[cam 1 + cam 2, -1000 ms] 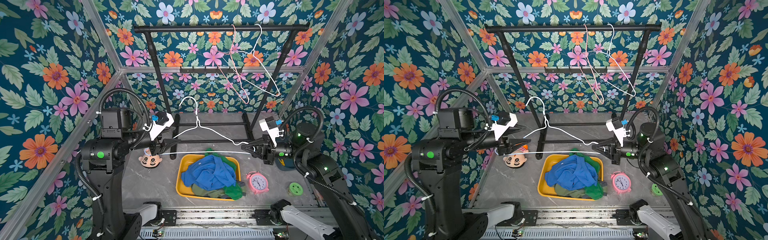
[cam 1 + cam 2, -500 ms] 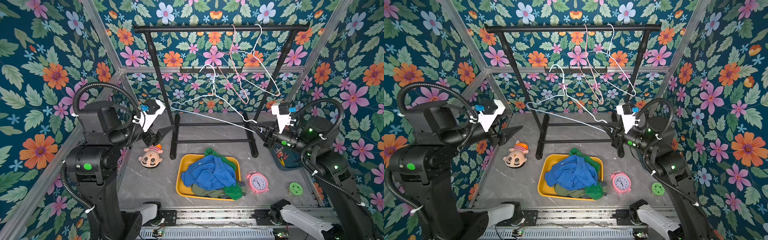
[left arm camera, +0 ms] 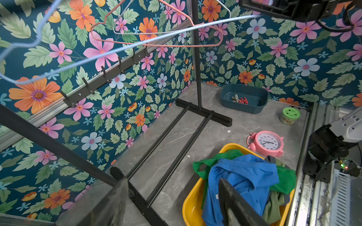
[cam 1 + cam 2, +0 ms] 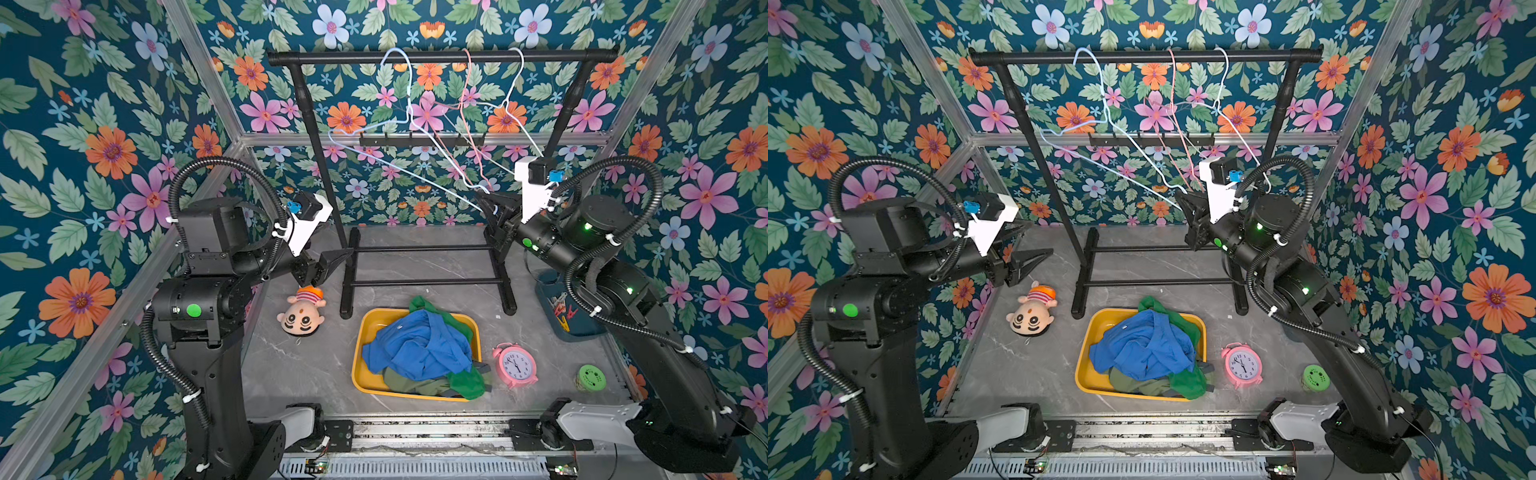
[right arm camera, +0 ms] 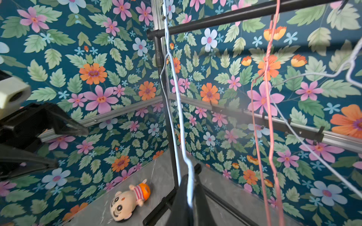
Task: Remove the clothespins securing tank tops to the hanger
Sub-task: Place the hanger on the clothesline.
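Note:
The tank tops lie heaped in a yellow tub (image 4: 361,374): a blue one (image 4: 419,349) on top, a green one (image 4: 467,382) and an olive one (image 4: 411,380) beneath. Red and yellow clothespins (image 4: 561,307) (image 3: 241,100) lie in a dark teal tray (image 4: 582,328). A bare pale blue wire hanger (image 4: 409,170) (image 5: 176,97) has its hook at the rack's top bar (image 4: 440,56). My right gripper (image 4: 484,199) (image 5: 191,176) is shut on its lower corner. My left gripper (image 4: 1038,239) (image 3: 174,195) is open and empty beside the rack's left post.
A pink hanger (image 4: 469,124) and a white hanger (image 4: 515,83) hang on the same bar, close to my right gripper. On the grey floor lie a doll (image 4: 301,316), a pink alarm clock (image 4: 515,365) and a green-lidded jar (image 4: 592,377).
My left gripper let go of the blue hanger, opened and drew back left. My right gripper carried the hanger from above the tub up to the rack's bar.

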